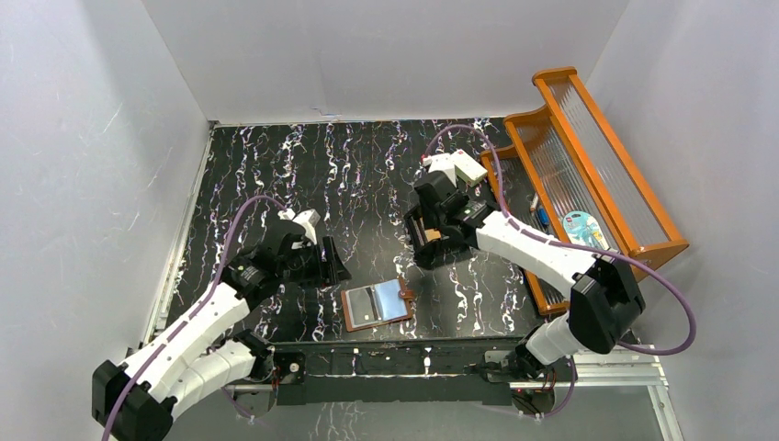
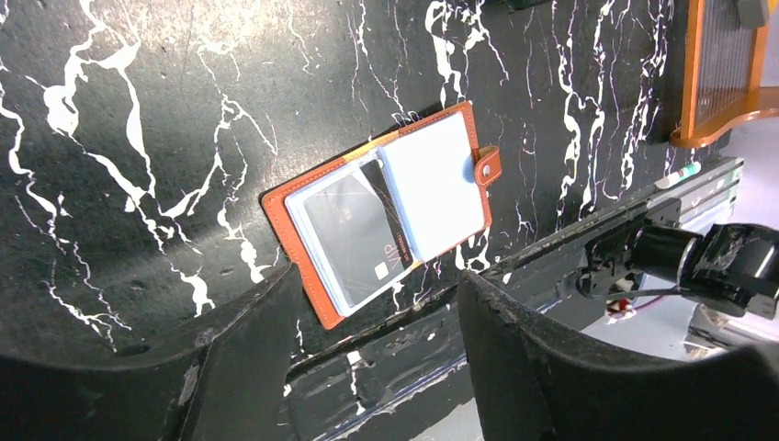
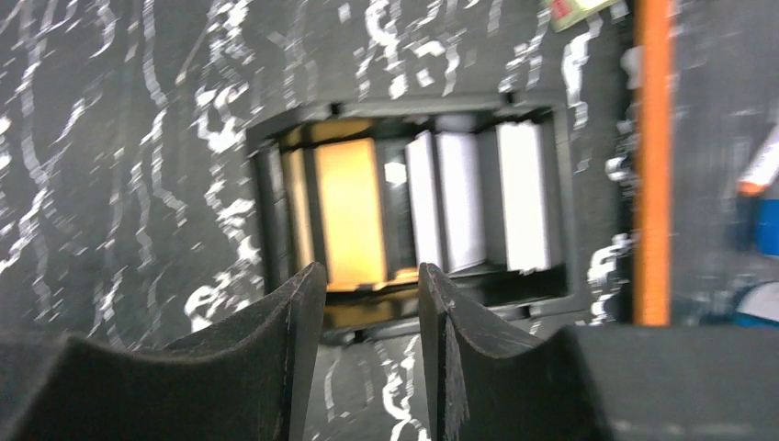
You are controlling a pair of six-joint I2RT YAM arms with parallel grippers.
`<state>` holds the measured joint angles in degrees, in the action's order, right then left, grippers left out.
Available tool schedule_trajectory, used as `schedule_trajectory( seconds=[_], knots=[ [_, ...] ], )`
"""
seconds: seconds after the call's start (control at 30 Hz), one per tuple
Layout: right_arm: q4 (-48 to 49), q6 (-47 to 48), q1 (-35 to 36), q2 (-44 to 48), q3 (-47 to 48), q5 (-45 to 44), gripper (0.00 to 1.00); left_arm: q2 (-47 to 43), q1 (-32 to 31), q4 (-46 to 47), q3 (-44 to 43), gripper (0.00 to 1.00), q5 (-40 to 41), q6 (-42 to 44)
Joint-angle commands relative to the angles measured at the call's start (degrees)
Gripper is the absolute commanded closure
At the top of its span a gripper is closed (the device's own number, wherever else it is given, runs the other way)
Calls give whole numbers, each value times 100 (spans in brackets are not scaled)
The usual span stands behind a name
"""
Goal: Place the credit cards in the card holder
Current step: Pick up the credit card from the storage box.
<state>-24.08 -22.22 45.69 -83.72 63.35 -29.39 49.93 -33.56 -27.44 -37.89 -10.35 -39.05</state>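
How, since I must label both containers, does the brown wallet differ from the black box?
The wallet lies opened flat near the front edge of the table; the box sits farther back, by the orange rack. The wallet is thin brown leather; the box is rigid black with dividers. The wallet's grey card lies flat in a sleeve; the box's orange card and white cards stand in slots. Both hold cards.

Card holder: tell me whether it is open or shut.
Open. The card holder lies spread flat on the table, its snap tab unfastened, inner sleeves facing up with a grey card showing.
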Motion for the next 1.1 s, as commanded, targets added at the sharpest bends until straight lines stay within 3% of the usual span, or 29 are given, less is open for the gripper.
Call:
schedule_trajectory(
  seconds=[0.0, 0.27, 1.07],
  knots=[
    [-123, 877, -219, -277, 494, -1076, 50, -324, -24, -291, -189, 38, -41, 578],
    [-144, 1404, -391, -1201, 847, -1978, 53, -666, -20, -199, -78, 38, -85, 588],
    [-295, 1729, -498, -2576, 1039, -2927, 57, -724, -23, -244, -109, 38, 33, 571]
  ],
)
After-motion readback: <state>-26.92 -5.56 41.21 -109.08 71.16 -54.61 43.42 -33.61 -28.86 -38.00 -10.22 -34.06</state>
